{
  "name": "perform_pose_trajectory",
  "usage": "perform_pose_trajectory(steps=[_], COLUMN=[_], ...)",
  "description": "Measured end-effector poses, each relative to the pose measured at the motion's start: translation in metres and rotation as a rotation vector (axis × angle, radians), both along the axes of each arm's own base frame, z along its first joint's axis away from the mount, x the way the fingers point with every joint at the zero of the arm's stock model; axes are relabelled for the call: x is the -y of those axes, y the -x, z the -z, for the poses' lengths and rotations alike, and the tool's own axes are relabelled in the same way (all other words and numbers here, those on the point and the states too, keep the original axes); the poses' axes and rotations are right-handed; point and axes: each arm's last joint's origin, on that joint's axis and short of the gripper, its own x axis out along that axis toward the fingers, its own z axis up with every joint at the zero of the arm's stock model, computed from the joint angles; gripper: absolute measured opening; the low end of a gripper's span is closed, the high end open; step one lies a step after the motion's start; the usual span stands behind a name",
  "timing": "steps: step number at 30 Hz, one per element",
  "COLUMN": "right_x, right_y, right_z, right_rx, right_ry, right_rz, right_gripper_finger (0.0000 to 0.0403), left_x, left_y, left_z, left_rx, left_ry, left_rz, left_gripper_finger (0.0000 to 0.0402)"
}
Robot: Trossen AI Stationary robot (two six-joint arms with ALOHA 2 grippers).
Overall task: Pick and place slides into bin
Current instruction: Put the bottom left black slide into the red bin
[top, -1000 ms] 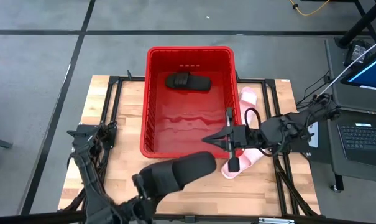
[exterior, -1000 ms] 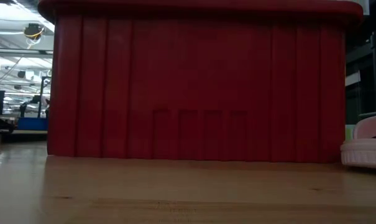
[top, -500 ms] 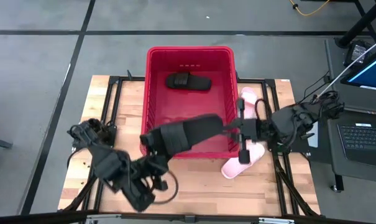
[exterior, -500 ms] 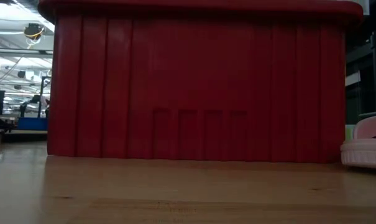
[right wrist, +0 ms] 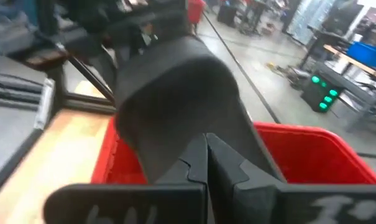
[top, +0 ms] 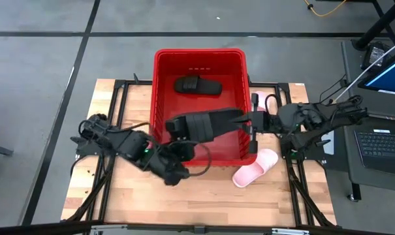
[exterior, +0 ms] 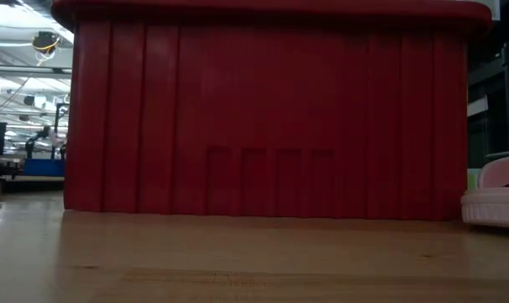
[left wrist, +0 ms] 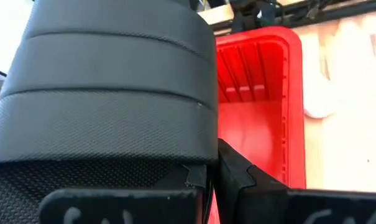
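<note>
The red bin [top: 155,98] stands mid-table, and its near wall [exterior: 262,126] fills the low view. One black slide [top: 197,85] lies on the bin's floor at the far end. A second black slide [top: 207,124] hangs over the bin's near half, with my left gripper [top: 182,138] shut on it from the near side. My right gripper [top: 252,125] is shut just off that slide's right end [right wrist: 175,99]. A pink slide [top: 256,168] lies sole-down on the table to the right of the bin [exterior: 494,198]. My left gripper holds the black slide by its edge next to the ribbed strap [left wrist: 191,163], fingers pinched shut [left wrist: 231,174]. It comes from the table's near side, slanting down. The slide is lifted clear, lying crosswise over the bin. My right gripper: I cannot tell whether its shut fingertips [right wrist: 194,163] touch the slide's right end.
The bin's rim [left wrist: 287,93] lies just below and beyond the held slide. A black metal frame [top: 119,91] runs round the wooden table top. A laptop [top: 380,147] and stand sit off the table's right side. Bare wood shows along the near edge [top: 204,202].
My left gripper has swung the black slide up from the table's near edge toward the far edge, and it is now above the bin's near half. The slide stayed lifted and turned crosswise. My right gripper has drawn back toward the far right, uncovering the pink slide.
</note>
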Motion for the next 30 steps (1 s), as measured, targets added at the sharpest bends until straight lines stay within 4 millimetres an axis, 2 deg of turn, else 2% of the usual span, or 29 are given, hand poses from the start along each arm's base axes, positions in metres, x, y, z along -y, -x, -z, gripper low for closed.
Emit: perform_pose_trajectory(steps=[8, 12, 16, 20, 23, 27, 30], right_x=[0.013, 0.017, 0.020, 0.020, 0.020, 0.020, 0.020], right_y=[0.032, 0.046, 0.054, 0.056, 0.056, 0.056, 0.056], right_z=[0.029, 0.041, 0.050, 0.056, 0.056, 0.055, 0.055], right_rx=[0.105, 0.127, 0.151, 0.158, 0.163, 0.168, 0.165], right_ry=[-0.051, -0.097, -0.115, -0.104, -0.083, -0.062, -0.028], right_rz=[-0.031, -0.026, -0.025, -0.027, -0.030, -0.033, -0.036], right_gripper_finger=[0.0001, 0.0001, 0.0001, 0.0002, 0.0002, 0.0003, 0.0004], left_x=[-0.024, -0.030, -0.033, -0.039, -0.052, -0.070, -0.084], left_y=[-0.018, -0.024, -0.036, -0.042, -0.036, -0.019, -0.005], left_z=[-0.007, -0.002, 0.011, 0.036, 0.039, 0.024, 0.021], left_rx=[0.045, 0.012, 0.011, -0.067, -0.074, 0.048, 0.126], left_ry=[0.032, 0.072, 0.067, 0.056, 0.073, 0.104, 0.118], left_rz=[0.009, 0.032, 0.047, 0.051, 0.025, 0.055, 0.126], left_gripper_finger=[0.0003, 0.0003, 0.0003, 0.0003, 0.0003, 0.0003, 0.0003])
